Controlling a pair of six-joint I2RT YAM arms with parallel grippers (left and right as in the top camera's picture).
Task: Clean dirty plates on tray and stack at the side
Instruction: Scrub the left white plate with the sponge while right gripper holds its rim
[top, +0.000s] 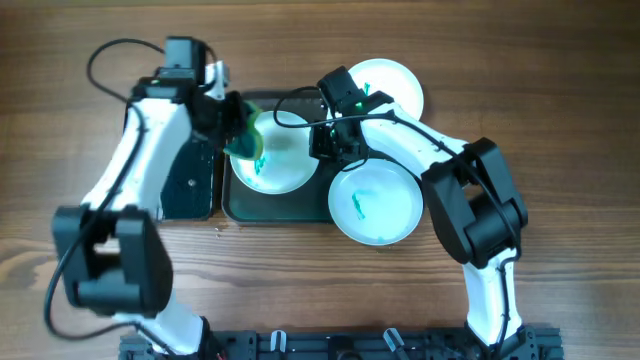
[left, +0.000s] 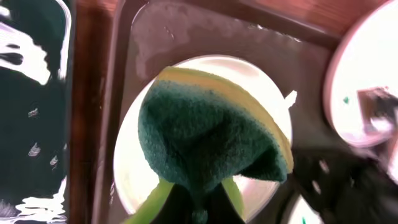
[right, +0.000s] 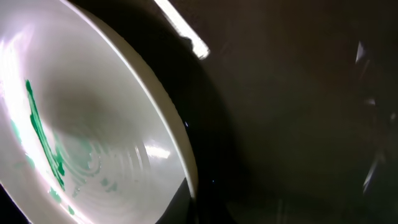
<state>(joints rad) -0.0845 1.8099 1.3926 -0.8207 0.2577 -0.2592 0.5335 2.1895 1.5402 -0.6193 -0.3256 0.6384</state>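
On the dark green tray (top: 280, 210) lies one white plate (top: 288, 168), filling most of the tray's width. It carries teal-green squiggles. From the right wrist we see a long green streak and fainter smears across its shallow bowl (right: 93, 124), with the rim bright against the dark tray floor (right: 280, 124).

Over the plate's left part hangs a sponge (top: 243, 138) – dark green scouring face up, yellow layer along its edge (left: 205, 130). The left gripper (top: 236, 122) pinches it between its fingers. Whether the sponge touches the plate (left: 134, 168) we cannot tell.

The right gripper (top: 333, 140) sits at the plate's right rim; its fingers are closed.

Just beside the tray's right front corner lies a pale blue plate (top: 390, 210) with a teal squiggle near its middle. Behind it, past the tray's right rear corner, rests a second white plate (top: 398, 88) – also marked with green and partly covered by the right arm.

Left of the tray stands a black bin (top: 190, 185), touching or nearly touching its rim. Everything rests on a brown wood-grain table (top: 560, 100).
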